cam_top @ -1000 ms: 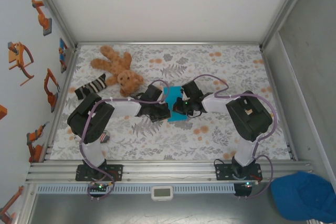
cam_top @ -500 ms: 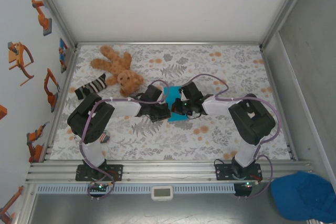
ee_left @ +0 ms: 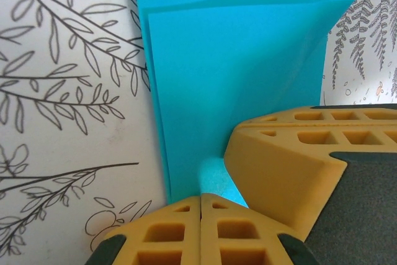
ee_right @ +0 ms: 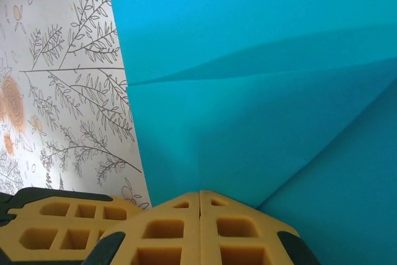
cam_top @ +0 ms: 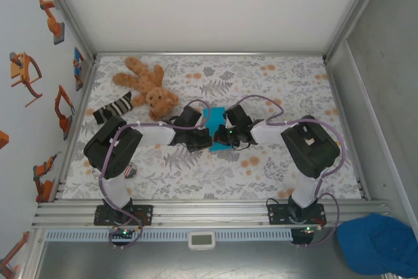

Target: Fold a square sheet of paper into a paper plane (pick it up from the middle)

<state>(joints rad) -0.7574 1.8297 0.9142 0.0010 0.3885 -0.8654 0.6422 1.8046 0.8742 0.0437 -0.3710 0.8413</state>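
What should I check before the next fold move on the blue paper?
1. Closure of left gripper: ok, shut.
2. Closure of right gripper: ok, shut.
3. Both tips on the square sheet of paper: ok.
4. Sheet folded into layers: ok, overlapping edges visible.
5. Sheet pinched rather than just pressed: cannot tell.
6. Clearance to teddy bear: ok, apart from the sheet.

At tabletop (cam_top: 294, 83) centre: paper (cam_top: 214, 127), layers stacked. Left jaws set over paper's left part, right jaws over its right part, tips brought just beside each other. Bear (cam_top: 147, 86) laid behind, far left. Sock (cam_top: 112, 108) laid before bear, at left edge. Cap (cam_top: 379, 243) left off tabletop, near right.
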